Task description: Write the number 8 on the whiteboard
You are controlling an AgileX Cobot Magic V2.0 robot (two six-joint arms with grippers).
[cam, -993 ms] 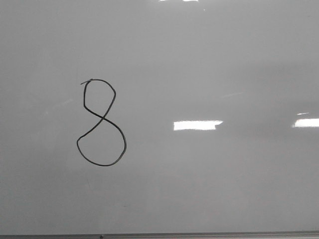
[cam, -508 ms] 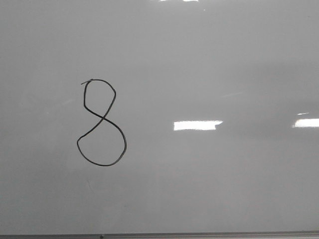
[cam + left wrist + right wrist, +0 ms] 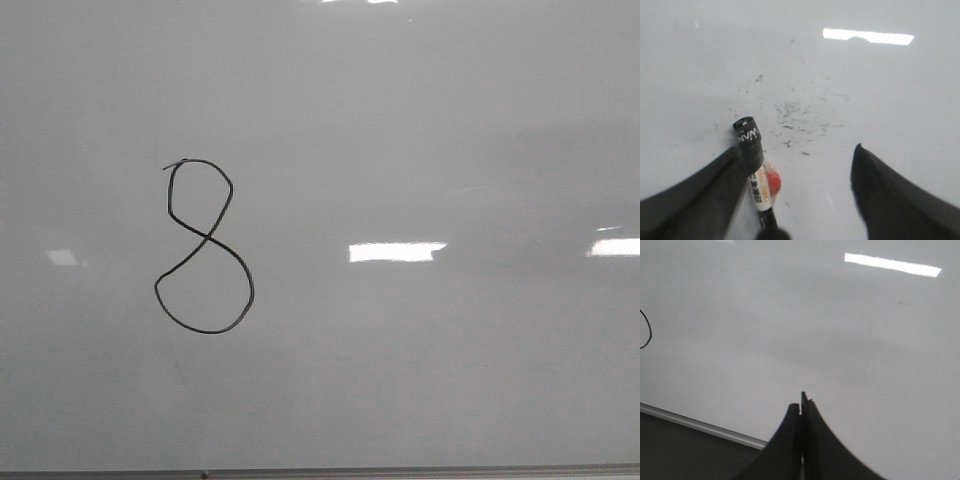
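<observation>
The number 8 [image 3: 205, 237] is drawn in thin black line on the left half of the whiteboard [image 3: 420, 120]. No gripper shows in the front view. In the left wrist view my left gripper [image 3: 796, 149] is open just over the board. A marker [image 3: 760, 187] with a black cap, white label and red spot lies against its left finger [image 3: 715, 190]; the other finger stands well apart from it. My right gripper [image 3: 801, 402] is shut and empty above the board. A curve of the 8 [image 3: 646, 332] shows at that view's edge.
Dark ink smudges [image 3: 790, 115] speckle the board ahead of the left gripper. The board's thin metal bottom edge [image 3: 700, 426] runs close by the right gripper, with a dark surface beyond it. Bright light reflections [image 3: 395, 251] lie on the board.
A faint bright reflection has appeared on the board left of the 8 in the front view. The 8 itself is the same.
</observation>
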